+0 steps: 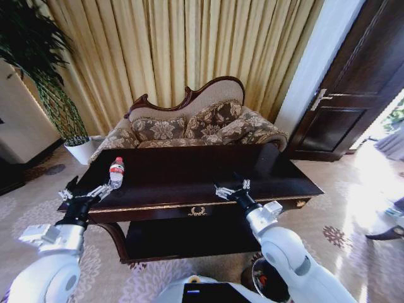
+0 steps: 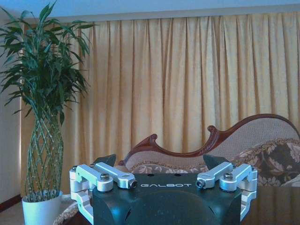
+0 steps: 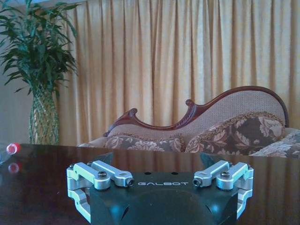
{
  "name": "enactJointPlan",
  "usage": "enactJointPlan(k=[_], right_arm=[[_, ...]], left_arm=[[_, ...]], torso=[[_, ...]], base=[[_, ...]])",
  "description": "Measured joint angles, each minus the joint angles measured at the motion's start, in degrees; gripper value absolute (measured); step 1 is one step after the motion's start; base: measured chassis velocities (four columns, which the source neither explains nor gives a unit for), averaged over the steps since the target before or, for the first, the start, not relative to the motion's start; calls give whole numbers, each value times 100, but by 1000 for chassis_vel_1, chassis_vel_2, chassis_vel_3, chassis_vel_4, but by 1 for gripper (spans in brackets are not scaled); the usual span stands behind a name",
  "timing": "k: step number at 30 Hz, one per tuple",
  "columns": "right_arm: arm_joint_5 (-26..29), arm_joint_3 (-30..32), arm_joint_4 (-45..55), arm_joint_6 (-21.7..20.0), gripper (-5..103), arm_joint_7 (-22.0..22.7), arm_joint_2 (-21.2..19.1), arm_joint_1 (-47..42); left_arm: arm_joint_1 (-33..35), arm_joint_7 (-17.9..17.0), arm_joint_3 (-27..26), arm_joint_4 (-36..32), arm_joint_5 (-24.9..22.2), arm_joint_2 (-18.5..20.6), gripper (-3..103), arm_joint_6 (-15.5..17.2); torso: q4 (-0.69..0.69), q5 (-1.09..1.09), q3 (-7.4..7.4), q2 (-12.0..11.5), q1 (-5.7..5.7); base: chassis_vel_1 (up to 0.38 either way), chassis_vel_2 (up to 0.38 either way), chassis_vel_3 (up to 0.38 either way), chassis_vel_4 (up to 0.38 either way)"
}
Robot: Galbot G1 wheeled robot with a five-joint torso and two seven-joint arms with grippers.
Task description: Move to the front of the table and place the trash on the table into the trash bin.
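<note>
Both sets of jaws stand wide apart with nothing between them. The left gripper [image 1: 85, 191] hangs over the table's near left corner, at about 8 o'clock in the head view, and the bottle [image 1: 117, 172] stands upright just beyond it, toward 1 o'clock from the fingertips, near but not touching. The right gripper [image 1: 231, 189] hovers over the front edge of the table [image 1: 208, 173] near the middle, at about 6 o'clock, well apart from the bottle. From the right wrist view the bottle's red cap [image 3: 12, 148] peeks in at the far edge, mirrored in the glossy top.

The bottle looks clear, thin-walled and probably near empty, so likely light, easy to tip and apt to dent under a hard squeeze. Its smooth plastic may slip; the label band at mid-body seems the best place to close on, from the side. The trash bin [image 1: 262, 281] sits on the floor at 5 o'clock, partly hidden behind the right arm. I cannot make out any crumpled scraps on the tabletop.
</note>
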Motion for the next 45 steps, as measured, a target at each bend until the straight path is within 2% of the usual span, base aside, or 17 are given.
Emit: enactJointPlan(k=[2, 4, 5, 7, 8, 9, 10, 12, 15, 16, 19, 21, 23, 26, 28, 40, 45], right_arm=[[44, 9, 1, -30, 100, 50, -19, 39], [115, 32, -13, -94, 100, 168, -59, 116], [168, 54, -49, -126, 100, 244, -85, 172], [184, 63, -67, -134, 100, 263, -91, 190], [212, 73, -96, -141, 100, 289, -100, 219], [275, 72, -144, -173, 100, 345, -108, 269], [275, 72, -144, -173, 100, 345, -108, 269], [362, 59, -192, -221, 100, 394, -113, 328], [433, 49, -255, -262, 100, 412, -134, 381], [433, 49, -255, -262, 100, 412, -134, 381], [472, 51, -332, -282, 100, 416, -157, 429], [481, 52, -342, -287, 100, 417, -161, 437], [513, 61, -392, -306, 100, 418, -174, 478], [516, 56, -445, -311, 100, 417, -172, 493], [505, 25, -511, -313, 100, 414, -147, 501], [459, -81, -765, -314, 100, 382, -81, 560], [468, -122, -841, -320, 100, 379, -77, 627]], left_arm=[[-66, -91, -12, 30, -69, 114, 100, 44], [-220, -300, -34, 73, -315, 334, 100, 160], [-370, -563, -41, 75, -624, 515, 100, 345], [-425, -672, -41, 68, -753, 583, 100, 449], [-514, -883, -38, 46, -962, 698, 100, 644], [-669, -1308, -12, 1, -1318, 905, 100, 1043], [-669, -1308, -12, 1, -1318, 905, 100, 1043], [-897, -1815, 13, -9, -1925, 1188, 100, 1557], [-1331, -2210, 64, 182, -2677, 1712, 100, 2060], [-1331, -2210, 64, 182, -2677, 1712, 100, 2060], [-1682, -2087, 107, 488, -3175, 2245, 100, 2263], [-1721, -2051, 108, 525, -3255, 2318, 100, 2289], [-1875, -1773, 53, 677, -3648, 2578, 100, 2593], [-1932, -1643, 45, 743, -3729, 2612, 100, 2811], [-2039, -1620, 104, 859, -3791, 2567, 100, 3098], [-2380, -1761, 349, 1483, -3914, 2584, 100, 3186], [-2522, -2054, 506, 1663, -4105, 2657, 100, 3174]], torso=[[0, 0, 0, 0, 0], [0, 0, 0, 0, 0], [-1, 0, 0, 0, 0], [0, 0, 0, 0, 0], [0, 0, 0, 0, 0], [0, 1, 0, 0, 0], [0, 1, 0, 0, 0], [0, 1, 0, 0, 0], [-1, 0, 0, 0, 0], [-1, 0, 0, 0, 0], [-1, 0, 0, -1, 0], [-1, -1, 0, -1, 0], [-1, 1, 0, 0, 0], [0, 1, 0, 0, 0], [0, 0, 0, 0, 0], [0, 0, 0, 0, 0], [0, 0, 0, 0, 0]], base=[[0, 0, 0, 0], [0, 0, 0, 0], [0, 0, 0, 0], [0, 0, 0, 0], [0, 0, 0, 0], [0, 0, 0, 0], [0, 0, 0, 0], [0, 0, 0, 0], [0, 0, 0, 0], [0, 0, 0, 0], [0, 0, 0, 0], [0, 0, 0, 0], [0, 0, 0, 0], [0, 0, 0, 0], [0, 0, 0, 0], [0, 0, 0, 0], [0, 0, 0, 0]])
